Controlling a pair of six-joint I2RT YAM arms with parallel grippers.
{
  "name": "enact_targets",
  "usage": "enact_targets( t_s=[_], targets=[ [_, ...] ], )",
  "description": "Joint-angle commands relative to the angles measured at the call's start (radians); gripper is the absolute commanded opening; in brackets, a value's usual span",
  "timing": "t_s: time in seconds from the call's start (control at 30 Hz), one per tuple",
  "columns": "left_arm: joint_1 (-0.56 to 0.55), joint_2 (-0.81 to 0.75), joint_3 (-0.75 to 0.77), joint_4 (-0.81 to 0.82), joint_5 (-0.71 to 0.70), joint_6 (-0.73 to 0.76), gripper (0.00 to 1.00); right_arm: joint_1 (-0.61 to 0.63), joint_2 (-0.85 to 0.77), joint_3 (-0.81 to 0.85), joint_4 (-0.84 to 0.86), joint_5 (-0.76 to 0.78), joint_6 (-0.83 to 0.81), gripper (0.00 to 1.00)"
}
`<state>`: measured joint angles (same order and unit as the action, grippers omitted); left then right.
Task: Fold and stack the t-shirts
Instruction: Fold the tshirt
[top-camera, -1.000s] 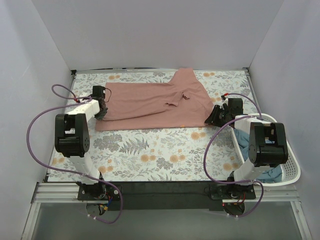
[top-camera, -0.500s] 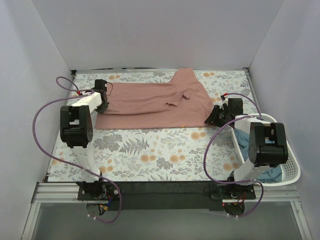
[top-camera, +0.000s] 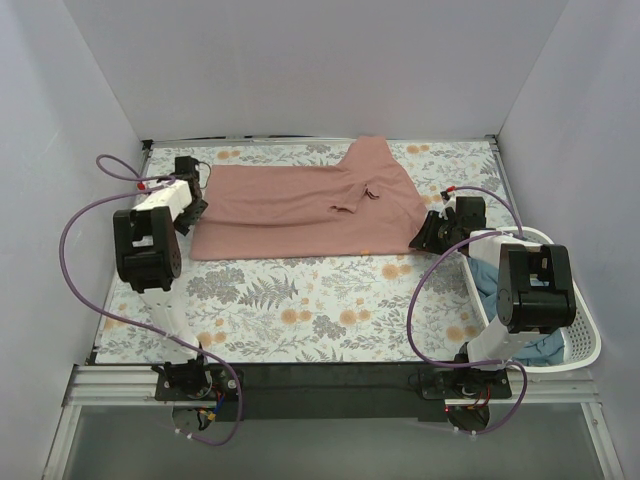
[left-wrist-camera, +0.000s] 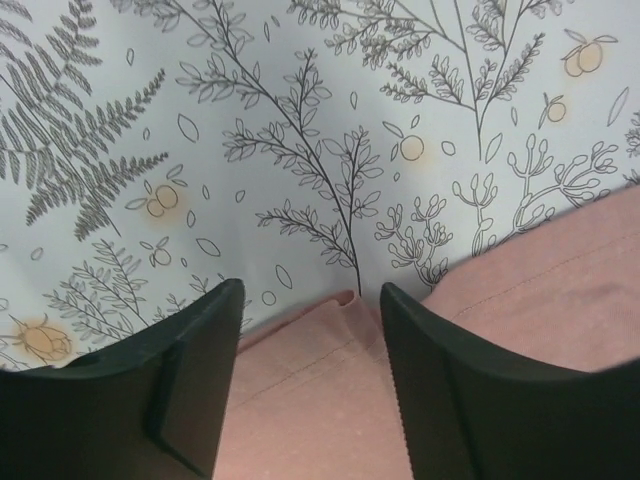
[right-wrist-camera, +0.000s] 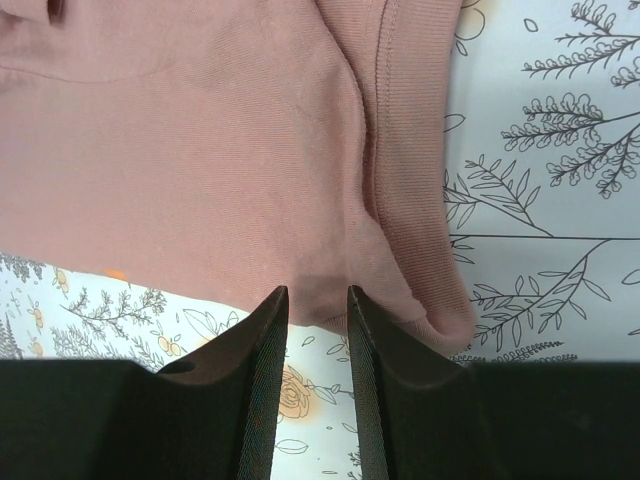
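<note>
The dusty-pink t-shirt (top-camera: 290, 210) lies folded lengthwise across the back of the floral cloth. My left gripper (top-camera: 193, 207) is at its left end. In the left wrist view this gripper (left-wrist-camera: 310, 292) is open, and the shirt's stitched hem (left-wrist-camera: 330, 350) is puckered in a small fold between the spread fingers. My right gripper (top-camera: 424, 233) is at the shirt's right end. Its fingers (right-wrist-camera: 262, 350) stand a narrow gap apart, tips at the pink edge (right-wrist-camera: 330, 300), with that edge and floral cloth showing between them. The teal-blue t-shirt (top-camera: 487, 283) lies bunched in the basket.
A white slotted basket (top-camera: 585, 340) stands at the right front edge, beside the right arm. The floral cloth (top-camera: 300, 310) covers the table. White walls close in the back and both sides. Purple cables loop beside each arm.
My left gripper drew the shirt's left hem back and to the left, then opened and let it go. The shirt's left end now lies flatter. The right arm has not moved.
</note>
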<state>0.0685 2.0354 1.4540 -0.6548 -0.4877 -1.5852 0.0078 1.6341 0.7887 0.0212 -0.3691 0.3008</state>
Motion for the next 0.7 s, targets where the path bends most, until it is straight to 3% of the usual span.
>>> enact_targets(
  t_s=[0.0,0.03,0.13,0.43,0.67],
  targets=[
    [0.002,-0.110,-0.003,0.009,0.000,0.007,0.60,0.001,-0.002,0.015,-0.009,-0.005,-0.022,0.37],
    [0.004,-0.130,-0.013,0.015,0.006,0.005,0.68,0.001,-0.005,0.017,-0.010,-0.008,-0.023,0.36],
    [-0.002,-0.220,-0.091,0.046,0.070,0.019,0.73,0.001,-0.010,0.018,-0.010,-0.013,-0.026,0.36],
    [-0.105,-0.461,-0.375,0.225,0.248,0.094,0.74,0.043,-0.040,0.073,-0.020,-0.030,-0.035,0.36],
    [-0.079,-0.361,-0.411,0.242,0.218,0.120,0.73,0.055,0.009,0.133,-0.020,-0.005,-0.012,0.36]
  ],
)
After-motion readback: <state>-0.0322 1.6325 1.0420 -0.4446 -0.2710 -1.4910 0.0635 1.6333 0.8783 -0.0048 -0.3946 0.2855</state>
